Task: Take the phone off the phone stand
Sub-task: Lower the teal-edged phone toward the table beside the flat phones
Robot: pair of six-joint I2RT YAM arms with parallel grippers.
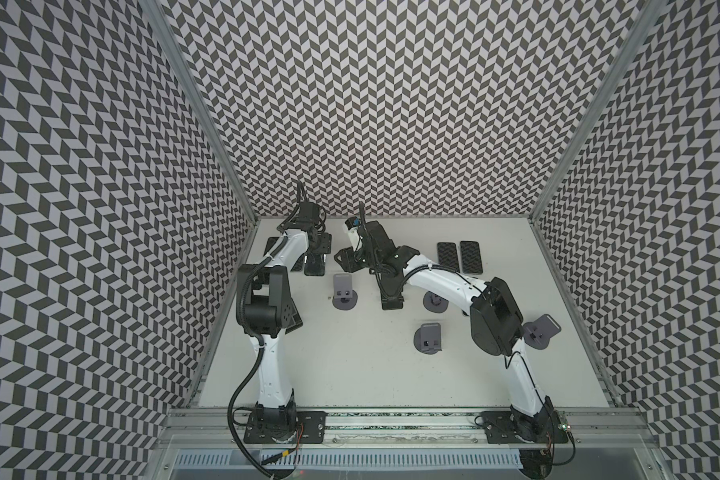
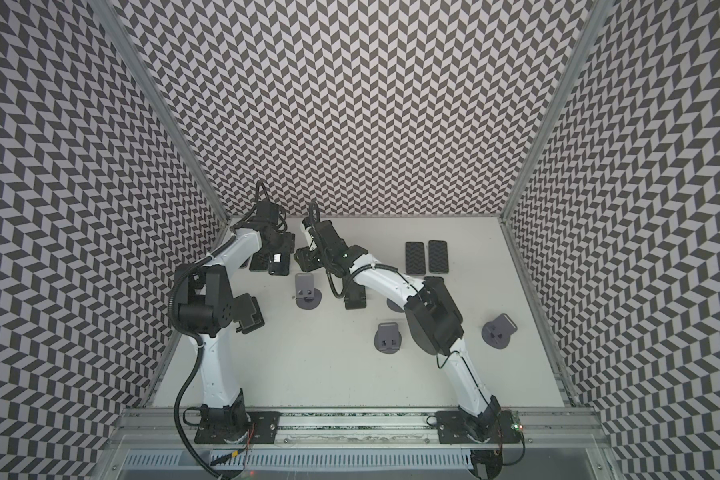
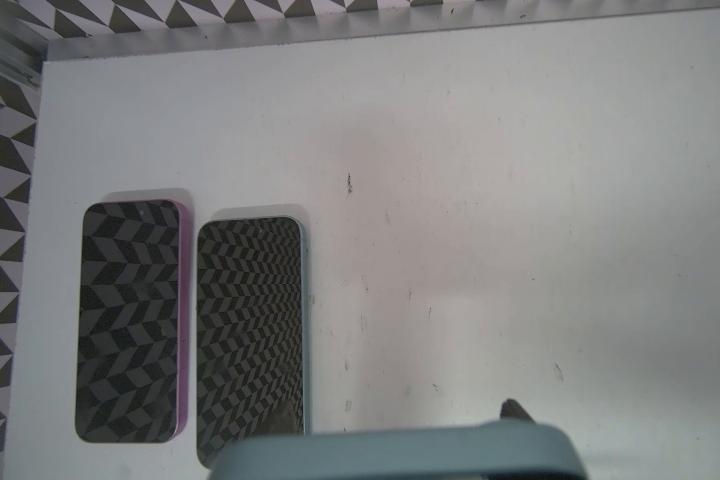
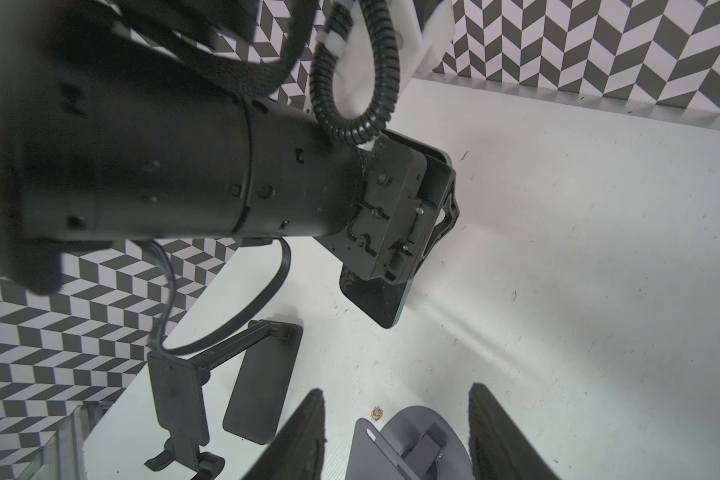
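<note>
My left gripper (image 1: 319, 249) (image 4: 443, 203) is shut on the phone (image 4: 381, 301), a dark-screened handset in a grey-blue case. It hangs tilted above the table, and its case edge (image 3: 391, 455) fills the near side of the left wrist view. In both top views the gripper body hides most of the phone. The black phone stand (image 1: 313, 270) (image 4: 179, 399) sits just in front of it, apart from the phone, its holder plate bare. My right gripper (image 1: 344, 262) (image 4: 396, 390) is open, its fingers spread above a grey stand (image 4: 412, 449).
A pink-cased phone (image 3: 129, 320) and a blue-edged phone (image 3: 248, 332) lie flat by the back-left corner. Two more phones (image 1: 458, 257) lie at back right. Several grey stands (image 1: 428, 338) (image 1: 539, 330) dot the table. A second black stand (image 1: 391, 299) sits under the right arm.
</note>
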